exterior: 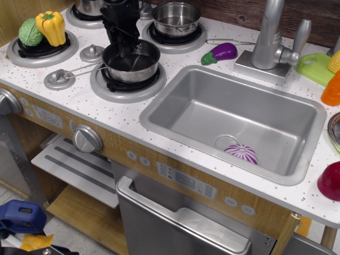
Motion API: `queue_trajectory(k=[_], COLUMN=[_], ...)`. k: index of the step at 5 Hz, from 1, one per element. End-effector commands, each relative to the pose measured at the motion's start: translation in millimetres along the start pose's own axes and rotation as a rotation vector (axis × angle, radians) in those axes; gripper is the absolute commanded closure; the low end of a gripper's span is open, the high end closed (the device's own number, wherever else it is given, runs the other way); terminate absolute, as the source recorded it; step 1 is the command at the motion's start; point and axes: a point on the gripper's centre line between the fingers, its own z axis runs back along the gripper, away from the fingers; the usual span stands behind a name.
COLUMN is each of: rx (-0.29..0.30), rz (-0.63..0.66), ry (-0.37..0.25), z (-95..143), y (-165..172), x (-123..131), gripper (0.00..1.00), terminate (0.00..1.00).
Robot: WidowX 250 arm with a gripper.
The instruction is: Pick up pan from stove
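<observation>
The pan (132, 62), a shiny steel saucepan, sits on the front right burner ring (127, 87) of the stove (79, 101). Its thin wire handle (82, 68) points left. My black gripper (125, 49) has come down from above onto the pan's far left rim. One finger reaches inside the pan and the other stands outside the rim. The jaws look open around the rim, and the pan rests on the burner.
A smaller steel pot (175, 16) stands on the back right burner. A yellow pepper (51, 26) and a green vegetable (29, 32) lie on the left burner. A purple eggplant (220, 52), the faucet (271, 42) and the grey sink (297, 114) are to the right.
</observation>
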Motion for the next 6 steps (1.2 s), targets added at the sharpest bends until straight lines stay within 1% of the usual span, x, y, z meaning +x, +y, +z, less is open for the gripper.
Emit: queue_trajectory(k=[1,2,4,5,6], rx=[0.076,0.114,0.226,0.244,0.250], rz=[0.005,0.002,-0.039,-0.041,-0.038], ry=[-0.014,0.008,0.040,0.054,0.062], z=[42,65,124,142,158], y=[12,12,19,21,18], x=[10,13,19,19,18], gripper=[1.00,1.00,1.00,1.00,1.00], terminate=[0.00,0.00,0.00,0.00,0.00])
